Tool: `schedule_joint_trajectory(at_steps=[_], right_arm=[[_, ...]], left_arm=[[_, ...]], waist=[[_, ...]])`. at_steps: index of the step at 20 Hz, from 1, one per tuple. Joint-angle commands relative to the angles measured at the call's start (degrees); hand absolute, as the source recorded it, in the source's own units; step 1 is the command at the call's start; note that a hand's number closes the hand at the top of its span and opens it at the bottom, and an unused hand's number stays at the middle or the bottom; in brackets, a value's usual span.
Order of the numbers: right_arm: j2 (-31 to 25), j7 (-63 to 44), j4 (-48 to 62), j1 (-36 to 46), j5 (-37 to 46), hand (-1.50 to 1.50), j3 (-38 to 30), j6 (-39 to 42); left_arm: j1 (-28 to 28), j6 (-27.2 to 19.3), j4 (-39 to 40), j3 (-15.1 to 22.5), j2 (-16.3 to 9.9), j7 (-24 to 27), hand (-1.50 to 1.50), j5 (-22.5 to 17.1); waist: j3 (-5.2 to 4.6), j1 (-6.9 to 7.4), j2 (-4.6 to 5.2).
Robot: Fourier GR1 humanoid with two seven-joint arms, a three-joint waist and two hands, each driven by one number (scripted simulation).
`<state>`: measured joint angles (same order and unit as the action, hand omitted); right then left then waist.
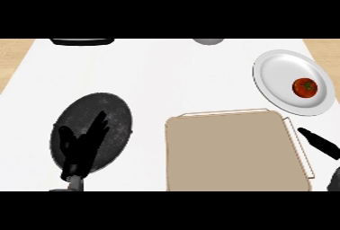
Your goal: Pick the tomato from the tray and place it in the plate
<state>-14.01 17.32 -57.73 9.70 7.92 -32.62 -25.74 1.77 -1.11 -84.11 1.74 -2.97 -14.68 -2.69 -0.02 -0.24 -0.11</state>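
The tan tray (235,152) lies nearest, bare. The tomato (305,87) sits on the white plate (279,67), up and ahead of the right hand (320,142) (fingers straight, holding nothing). The left hand (83,146) rests open over a dark plate (116,108), well apart.

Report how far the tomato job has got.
Done: the tomato lies on the white plate, and the tray is bare. In hand: nothing; the right hand is open beside the tray, the left hand open over the dark plate. Left: nothing visible.
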Motion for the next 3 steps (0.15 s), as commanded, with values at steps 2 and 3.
schedule_joint_trajectory(at_steps=[2, 3], right_arm=[[1.70, -7.57, -11.02, -5.86, 0.47, -1.50, 4.98, -1.64], [1.05, -6.93, -13.80, -9.27, -0.39, -1.50, 4.13, 1.08]], left_arm=[[0.14, 0.90, 0.82, -0.05, 0.64, 1.12, 0.00, -0.45], [0.36, 0.45, 2.30, -0.54, 0.35, 3.08, 0.00, 0.32]], waist=[[0.01, 0.16, 0.07], [0.00, 0.04, 0.05]])
